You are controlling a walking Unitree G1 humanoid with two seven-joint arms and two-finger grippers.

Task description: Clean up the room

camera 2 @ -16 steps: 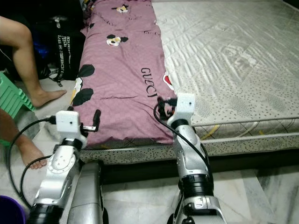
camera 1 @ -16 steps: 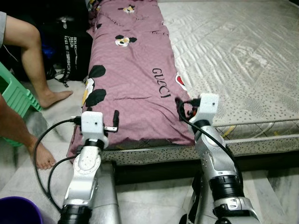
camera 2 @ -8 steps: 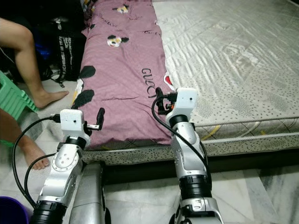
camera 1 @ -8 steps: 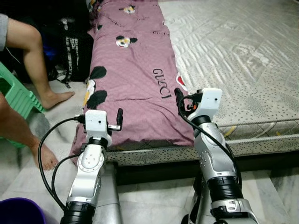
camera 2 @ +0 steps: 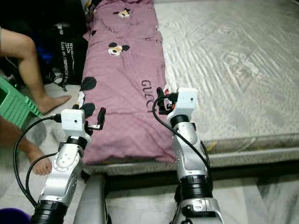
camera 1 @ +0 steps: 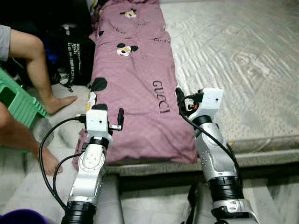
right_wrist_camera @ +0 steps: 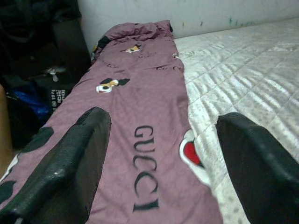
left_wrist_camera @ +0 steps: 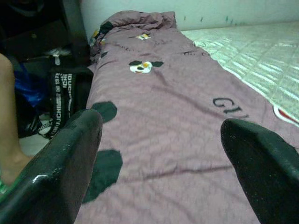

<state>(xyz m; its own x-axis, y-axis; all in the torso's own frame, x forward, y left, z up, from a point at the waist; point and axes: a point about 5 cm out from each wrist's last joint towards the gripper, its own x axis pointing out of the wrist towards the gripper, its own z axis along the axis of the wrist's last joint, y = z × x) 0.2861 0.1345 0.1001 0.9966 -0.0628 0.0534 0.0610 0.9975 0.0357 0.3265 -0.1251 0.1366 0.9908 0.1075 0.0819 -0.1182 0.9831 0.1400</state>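
A mauve blanket [camera 1: 133, 79] with cartoon-mouse prints and black lettering lies lengthwise along the left side of a grey-white quilted mattress [camera 1: 243, 60]. Its near end hangs a little over the mattress's front edge. My left gripper [camera 1: 117, 121] hovers open just above the blanket's near left corner; dark spots on the cloth show between its fingers [left_wrist_camera: 65, 163]. Over the blanket's right border beside the lettering, my right gripper [camera 1: 182, 101] is also open, with a red-and-white print [right_wrist_camera: 191, 156] between its fingers [right_wrist_camera: 70, 168]. Neither holds anything.
A person's bare legs [camera 1: 37, 70] and feet are on the floor at the left, by a green plastic stool [camera 1: 16, 100]. A black bag [camera 1: 77, 53] leans against the bed's left side. A purple bucket rim [camera 1: 18, 217] shows at the bottom left.
The view has shifted closer to the bed. Both arms have reached a little farther forward over the blanket's near end. The fingers stay open.
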